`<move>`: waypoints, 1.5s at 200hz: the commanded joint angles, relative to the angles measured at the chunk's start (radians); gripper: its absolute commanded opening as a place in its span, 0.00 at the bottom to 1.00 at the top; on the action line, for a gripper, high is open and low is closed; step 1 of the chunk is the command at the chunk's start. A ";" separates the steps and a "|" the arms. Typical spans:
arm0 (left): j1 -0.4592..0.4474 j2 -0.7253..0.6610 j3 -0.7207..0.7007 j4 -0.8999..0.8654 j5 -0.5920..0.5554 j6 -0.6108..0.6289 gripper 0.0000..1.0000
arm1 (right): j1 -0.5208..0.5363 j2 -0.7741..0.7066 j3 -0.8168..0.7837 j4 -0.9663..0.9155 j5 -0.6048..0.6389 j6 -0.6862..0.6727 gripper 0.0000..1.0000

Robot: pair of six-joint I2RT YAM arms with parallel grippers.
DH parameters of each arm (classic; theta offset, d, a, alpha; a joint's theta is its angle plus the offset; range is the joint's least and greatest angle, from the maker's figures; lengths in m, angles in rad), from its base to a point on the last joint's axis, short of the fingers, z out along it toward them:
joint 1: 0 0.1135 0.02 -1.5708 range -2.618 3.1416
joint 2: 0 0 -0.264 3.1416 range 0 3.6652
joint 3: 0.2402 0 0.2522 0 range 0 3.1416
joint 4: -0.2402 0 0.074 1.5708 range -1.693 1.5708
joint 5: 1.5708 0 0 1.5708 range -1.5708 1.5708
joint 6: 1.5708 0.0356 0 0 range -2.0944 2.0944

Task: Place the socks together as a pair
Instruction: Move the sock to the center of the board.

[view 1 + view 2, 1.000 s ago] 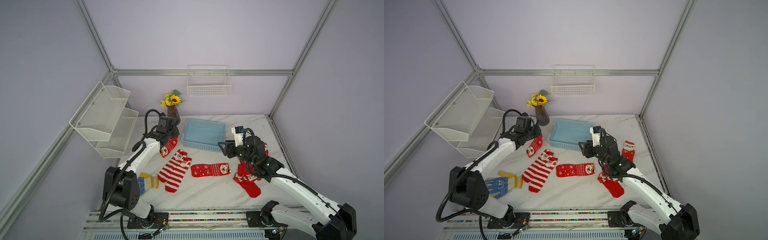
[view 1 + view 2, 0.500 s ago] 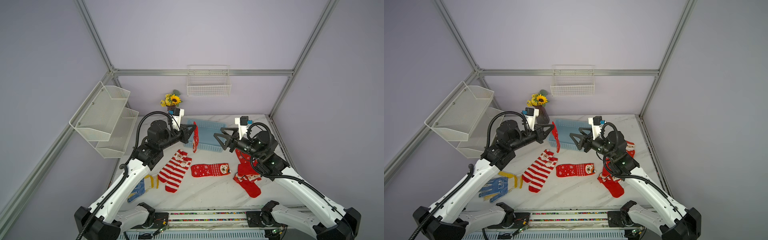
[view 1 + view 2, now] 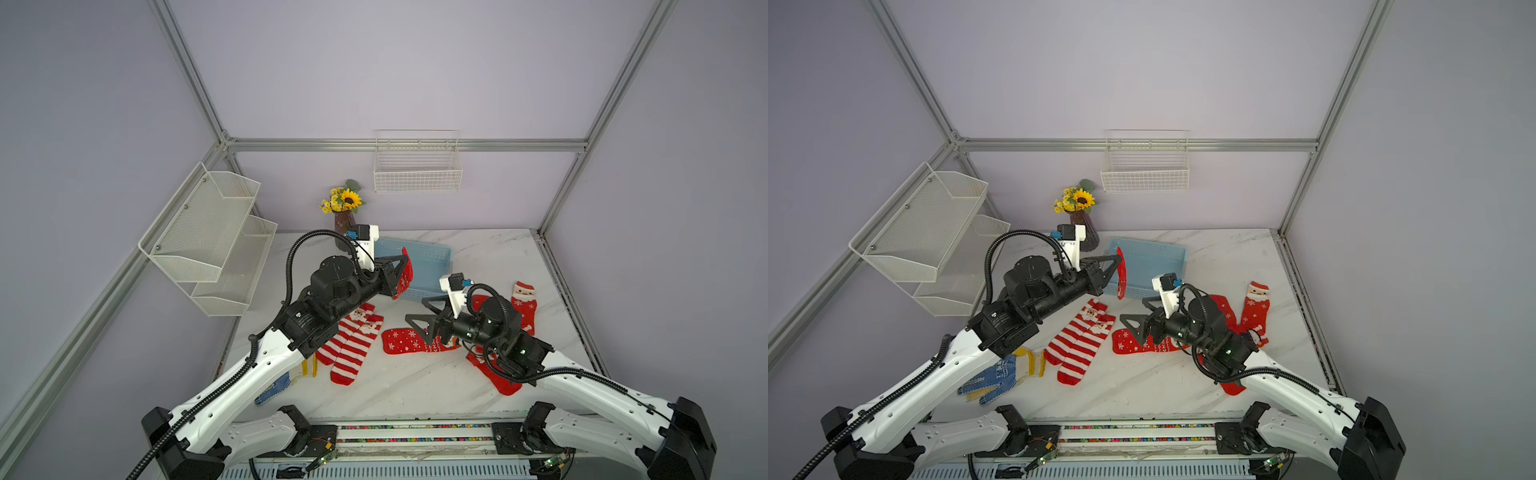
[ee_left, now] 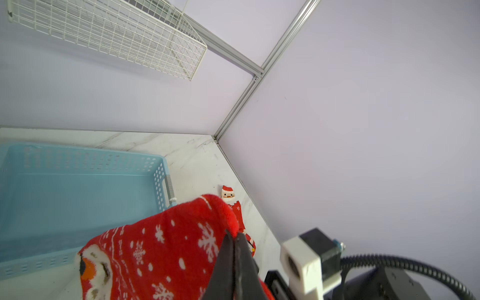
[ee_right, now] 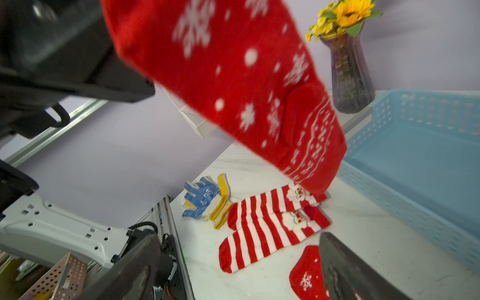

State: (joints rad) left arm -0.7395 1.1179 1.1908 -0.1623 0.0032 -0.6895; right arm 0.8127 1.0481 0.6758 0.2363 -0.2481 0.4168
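in a top view my left end effector point(image 3: 400, 269) pinches a snowflake sock point(image 3: 405, 277) aloft before the blue basket point(image 3: 432, 249); the striped pair point(image 3: 353, 345) lies matched near it. left wrist: pinch holds the fabric. right wrist: my right end effector point(image 5: 237, 239) is spread and empty; the mate sock point(image 5: 306, 278) lies unpaired.

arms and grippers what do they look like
The left arm and right arm have white shells, black joints and ribbed black cable hoses. The left gripper and right gripper have black triangular fingers and white camera blocks with blue plugs.
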 commanded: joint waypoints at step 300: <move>-0.116 -0.149 -0.326 -0.063 -0.358 -0.557 0.00 | 0.138 0.177 0.010 -0.246 0.355 0.134 0.00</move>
State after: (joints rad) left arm -0.8474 1.0344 0.9390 -0.2161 -0.3183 -1.1450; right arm 0.8959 1.2778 0.6525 0.1467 0.1066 0.5182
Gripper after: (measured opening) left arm 0.047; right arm 0.046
